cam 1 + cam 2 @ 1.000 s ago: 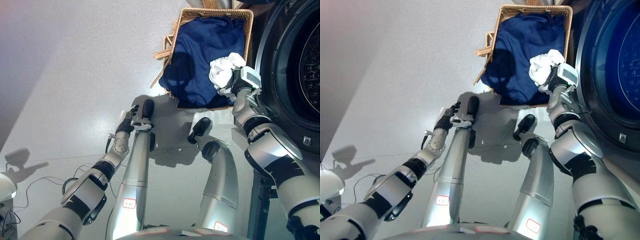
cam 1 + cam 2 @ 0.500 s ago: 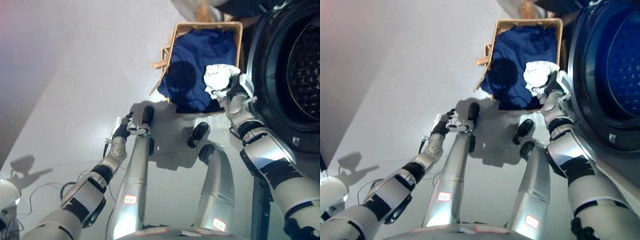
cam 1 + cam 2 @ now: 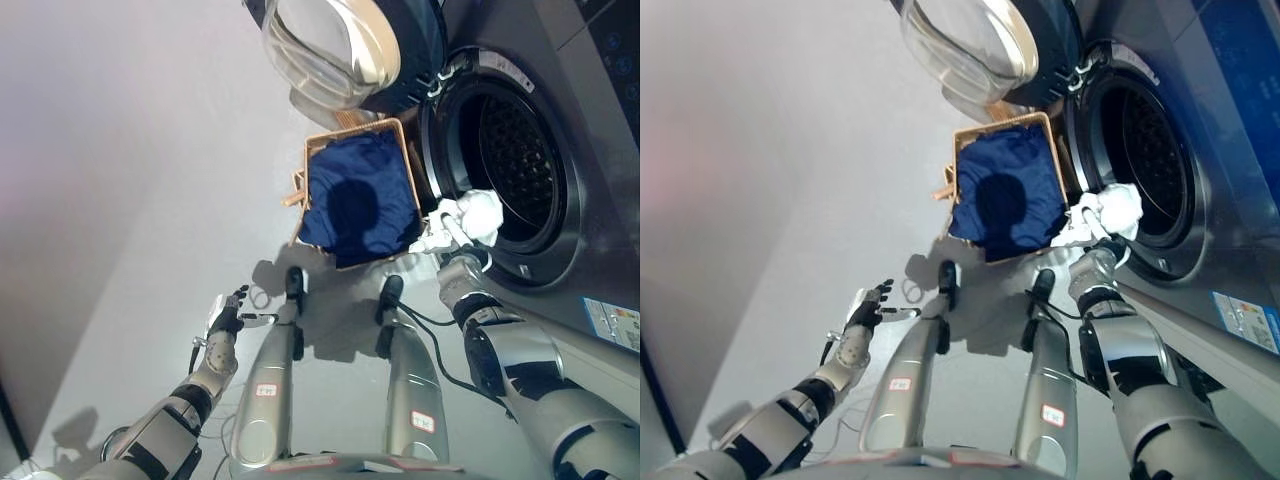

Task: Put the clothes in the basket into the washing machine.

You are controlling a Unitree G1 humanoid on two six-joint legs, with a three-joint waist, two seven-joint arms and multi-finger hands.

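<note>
The white cloth (image 3: 474, 213) is pinched in the right hand (image 3: 446, 232), held at the lower rim of the drum opening (image 3: 515, 160), just past the basket (image 3: 352, 194). A blue garment (image 3: 1008, 203) fills the basket. The cloth may snag on the rim or slip from the pinch and fall back outside. The open door (image 3: 335, 45) hangs above the basket, clear of the path. The left hand (image 3: 869, 306) idles low, fingers loosely spread.
</note>
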